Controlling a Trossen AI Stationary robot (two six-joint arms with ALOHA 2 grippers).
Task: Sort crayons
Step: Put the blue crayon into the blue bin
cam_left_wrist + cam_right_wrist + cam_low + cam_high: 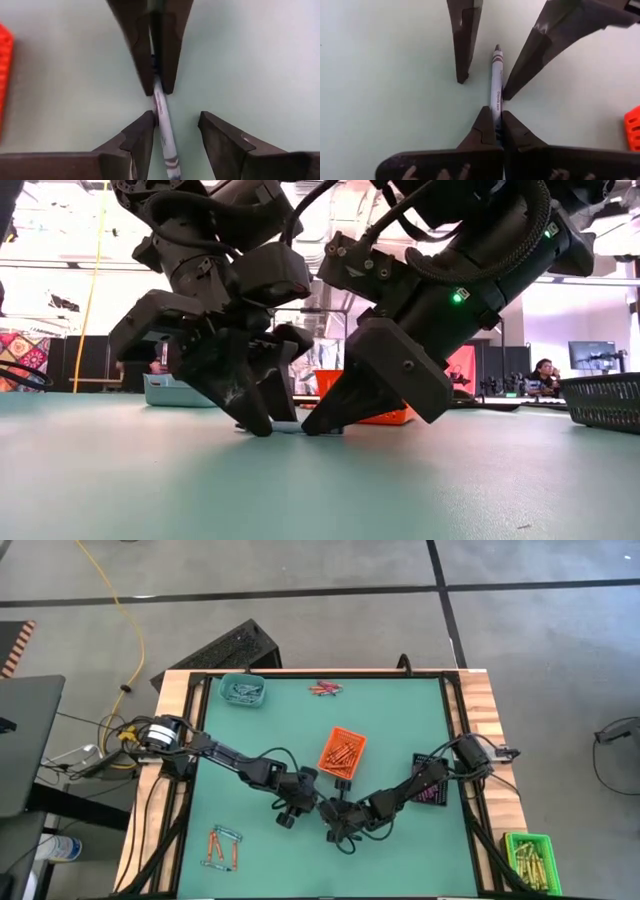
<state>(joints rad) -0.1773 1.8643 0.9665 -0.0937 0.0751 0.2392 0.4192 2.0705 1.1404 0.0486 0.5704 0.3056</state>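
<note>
Left tool (177, 131): mine, down at the desk's middle front, fingers standing apart astride one end of a blue-grey crayon (163, 117); one finger (140, 137) touches it, the other stands clear.
Right tool (496, 131): mine too, tip to tip with the left, fingers pinched tight on the same crayon's other end.
Blue-grey crayon: lying flat on the green desk (400, 720), between my two tools, just in front of the orange tray (342, 751).
Orange tray: mid-desk, holding orange-red crayons.
Teal tray (243, 690): far left corner, blue-grey crayons inside.
Dark tray (431, 780): right side, partly under my right arm.
Loose crayons (222, 848): a mixed scatter near the front left; another small cluster (325, 689) at the far edge.
Green tray (530, 855): off the desk's front right corner, with yellow-olive sticks.
</note>
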